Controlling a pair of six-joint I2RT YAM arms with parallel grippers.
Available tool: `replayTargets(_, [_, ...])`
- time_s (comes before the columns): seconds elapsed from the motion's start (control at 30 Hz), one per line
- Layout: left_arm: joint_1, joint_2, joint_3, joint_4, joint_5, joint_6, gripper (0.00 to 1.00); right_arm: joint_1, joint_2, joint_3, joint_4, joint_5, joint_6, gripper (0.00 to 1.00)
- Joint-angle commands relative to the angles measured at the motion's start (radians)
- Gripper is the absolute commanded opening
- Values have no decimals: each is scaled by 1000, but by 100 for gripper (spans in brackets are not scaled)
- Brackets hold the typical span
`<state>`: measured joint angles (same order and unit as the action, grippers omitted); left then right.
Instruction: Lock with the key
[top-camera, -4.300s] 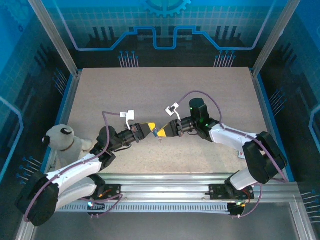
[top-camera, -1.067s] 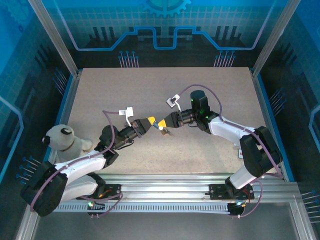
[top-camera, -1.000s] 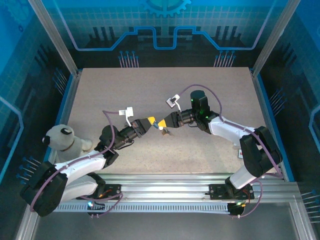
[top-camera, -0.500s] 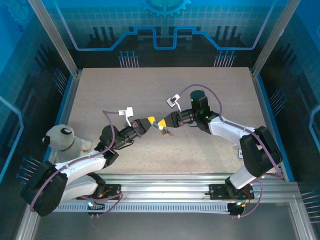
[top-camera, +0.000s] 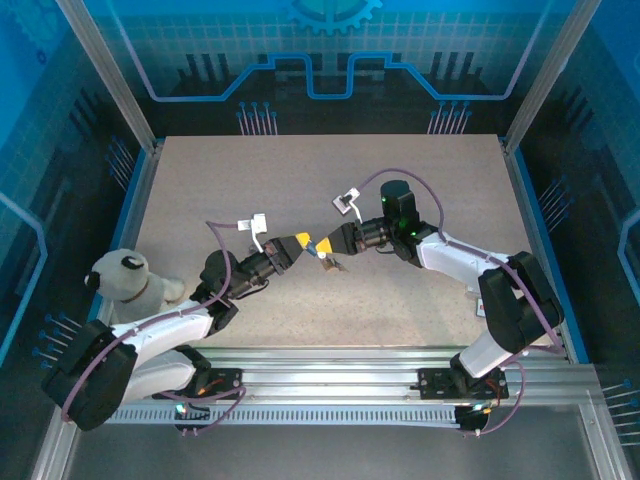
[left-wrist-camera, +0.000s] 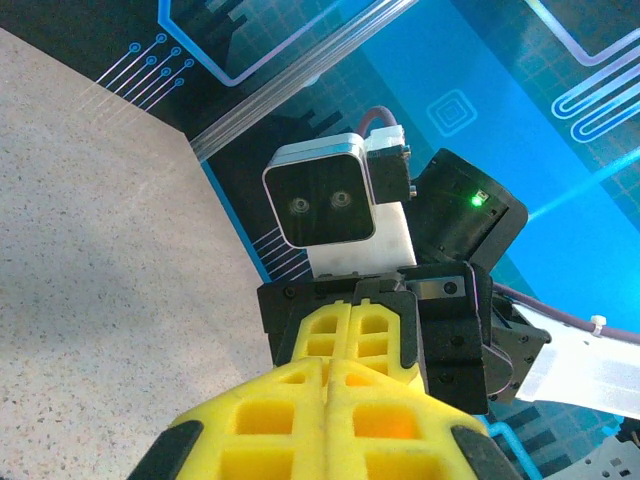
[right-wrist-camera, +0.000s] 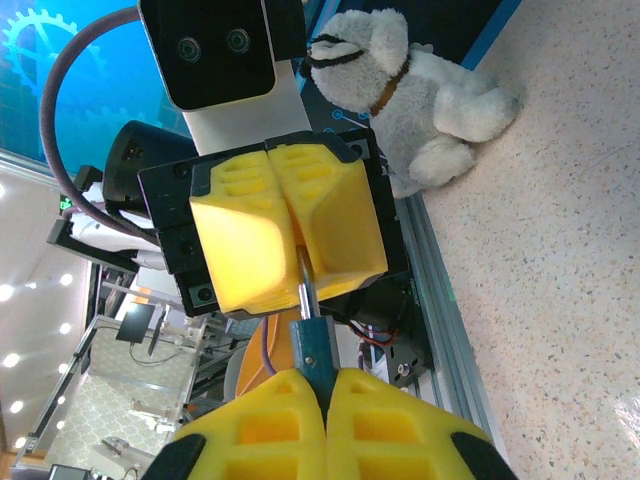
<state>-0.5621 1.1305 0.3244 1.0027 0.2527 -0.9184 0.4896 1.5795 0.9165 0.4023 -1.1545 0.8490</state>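
Observation:
Both grippers meet tip to tip above the middle of the table. My right gripper (top-camera: 328, 246) (right-wrist-camera: 325, 385) is shut on the key, at the end of the lock (right-wrist-camera: 315, 350), a narrow blue block with a small rivet. The same lock (top-camera: 322, 252) shows as a small speck between the yellow fingers from above. A thin metal shaft, the shackle (right-wrist-camera: 304, 295), runs from the lock into my left gripper (top-camera: 303, 243) (right-wrist-camera: 297, 250), which is shut around it. The left fingers hide the rest of the shackle. In the left wrist view my left gripper (left-wrist-camera: 335, 365) is pressed together, facing the right gripper (left-wrist-camera: 357, 340).
A plush dog (top-camera: 125, 280) (right-wrist-camera: 400, 80) sits at the table's left edge, beside the left arm. The speckled tabletop (top-camera: 330, 180) lies inside blue walls with aluminium posts. A metal rail (top-camera: 330, 365) runs along the near edge.
Since about four seconds ago both grippers, still joined, have shifted a little away from the near edge. Over the last second nothing has visibly moved.

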Motion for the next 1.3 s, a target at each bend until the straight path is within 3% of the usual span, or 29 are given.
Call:
replayTargets(0.0, [-75, 24, 3, -59, 182, -3, 0, -13, 13, 81, 82, 156, 15, 0])
replayTargets(0.97, [-94, 8, -19, -64, 101, -4, 0, -39, 3, 45, 151, 177, 47, 0])
replayTargets(1.13, [-92, -13, -21, -136, 7, -18, 0, -69, -27, 25, 124, 172, 21, 23])
replayTargets(1.27, [-90, -21, -5, -184, -42, -14, 0, -85, -81, 15, 8, 209, -67, 34])
